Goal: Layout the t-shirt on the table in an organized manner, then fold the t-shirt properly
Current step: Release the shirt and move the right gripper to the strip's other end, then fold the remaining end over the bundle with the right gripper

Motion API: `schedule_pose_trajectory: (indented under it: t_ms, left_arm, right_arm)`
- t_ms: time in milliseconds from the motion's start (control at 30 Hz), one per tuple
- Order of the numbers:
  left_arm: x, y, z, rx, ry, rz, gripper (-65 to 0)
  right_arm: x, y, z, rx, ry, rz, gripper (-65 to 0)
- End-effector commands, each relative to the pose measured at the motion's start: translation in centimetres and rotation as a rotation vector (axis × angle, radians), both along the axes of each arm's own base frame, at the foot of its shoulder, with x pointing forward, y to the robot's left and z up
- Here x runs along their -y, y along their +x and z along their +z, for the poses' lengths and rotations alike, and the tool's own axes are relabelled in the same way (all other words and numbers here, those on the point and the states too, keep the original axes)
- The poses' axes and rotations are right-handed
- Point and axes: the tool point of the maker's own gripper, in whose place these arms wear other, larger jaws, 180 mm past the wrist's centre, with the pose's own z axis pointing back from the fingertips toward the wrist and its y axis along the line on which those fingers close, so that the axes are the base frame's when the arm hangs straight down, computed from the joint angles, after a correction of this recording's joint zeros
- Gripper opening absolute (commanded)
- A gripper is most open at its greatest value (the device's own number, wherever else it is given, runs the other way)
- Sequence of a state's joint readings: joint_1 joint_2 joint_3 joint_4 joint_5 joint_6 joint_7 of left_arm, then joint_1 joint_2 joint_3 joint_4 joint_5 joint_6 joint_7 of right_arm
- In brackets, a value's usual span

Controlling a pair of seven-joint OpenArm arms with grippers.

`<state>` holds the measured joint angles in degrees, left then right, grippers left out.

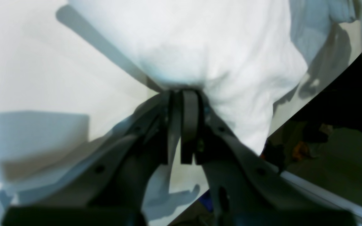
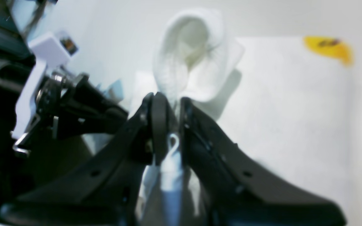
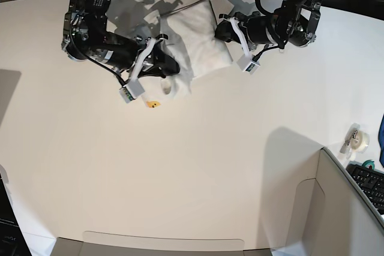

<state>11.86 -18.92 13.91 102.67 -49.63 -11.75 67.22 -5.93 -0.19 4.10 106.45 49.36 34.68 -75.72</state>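
Shirt (image 3: 195, 34): white, bunched, lifted between both grippers at far edge of table (image 3: 198, 166).
Left gripper (image 1: 181, 94): jaws pinched on a gathered fold of cloth.
Right gripper (image 2: 168, 100): jaws clamped on a looped edge, cloth showing between them.
Yellow print (image 3: 154, 104): on shirt, just beside right gripper.

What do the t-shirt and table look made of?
T-shirt: soft white woven or knit cloth, matte; it bunches and wrinkles where it is pinched in the left wrist view. Table: smooth hard off-white top, likely laminate or painted board; faint sheen, crisp shadows, no visible grain.
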Motion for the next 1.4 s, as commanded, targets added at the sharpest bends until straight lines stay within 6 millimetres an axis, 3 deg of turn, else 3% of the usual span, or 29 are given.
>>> schedule_pose_trajectory:
  t_ms: [0, 267, 767, 1133, 1367]
  left_arm:
    - [0.3, 0.6, 0.7, 0.026, -0.017, 0.004, -61.4]
    - [1.2, 0.7, 0.9, 0.028, -0.044, 0.011, -61.4]
    - [1.3, 1.5, 1.4, 0.049, -0.047, 0.011, -61.4]
    - [1.2, 2.8, 2.0, 0.080, -0.045, 0.011, -61.3]
    - [0.5, 3.0, 0.4, 0.035, -0.030, 0.027, -61.3]
  right_arm:
    - [-0.7, 0.7, 1.2, 0.041, 0.032, 0.015, -65.0]
    - [-3.2, 1.4, 0.5, 0.019, 0.036, 0.113, -65.0]
    - [-5.6, 1.9, -1.1, -0.045, 0.042, 0.190, -65.0]
    - [-6.1, 1.9, -0.7, -0.034, 0.040, 0.215, -32.2]
    - [-6.1, 2.2, 0.3, 0.006, 0.041, 0.222, -28.1]
